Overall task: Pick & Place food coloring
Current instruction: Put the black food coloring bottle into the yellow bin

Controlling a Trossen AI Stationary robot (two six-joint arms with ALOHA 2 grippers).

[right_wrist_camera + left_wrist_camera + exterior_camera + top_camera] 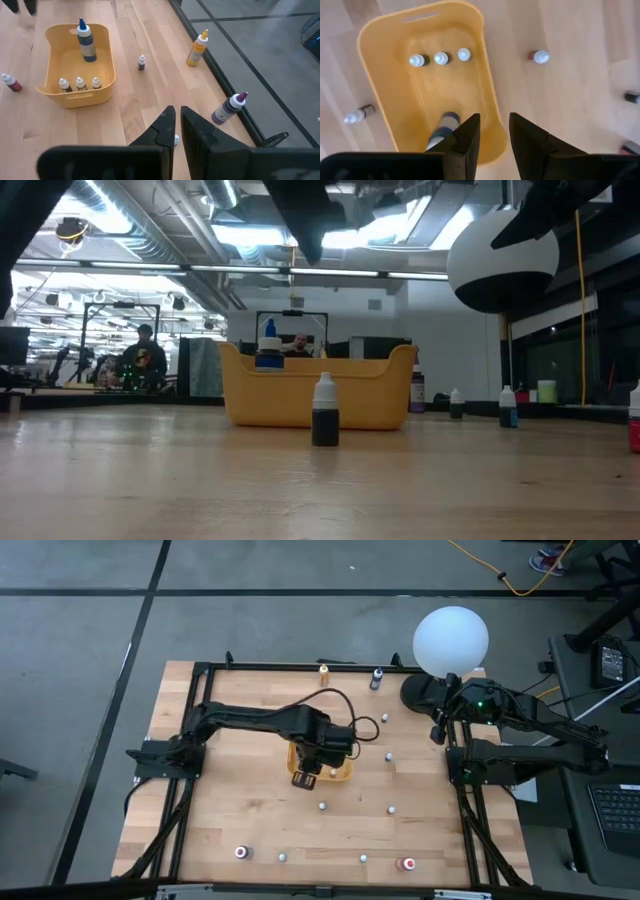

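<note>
Four bottles [79,82] are already stood in the tray [107,77], a tall blue one under the left gripper [490,131], whose jaws are narrowly parted and empty, while many are left scattered on the bench [250,820] around the tray.

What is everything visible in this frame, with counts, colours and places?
tray: one, orange-yellow, table centre
tray bottles: three, small, white-capped, in a row at one end of the tray
blue bottle: one, taller, upright in the tray
loose bottles: about eight, small, mostly whitish, two reddish, scattered on the table
tall bottles: two, one orange, one purple, at the far edge
globe lamp: one, white, far right corner
people: two, in the background room
left gripper: open, above the tray
right gripper: shut, at the right side
</note>
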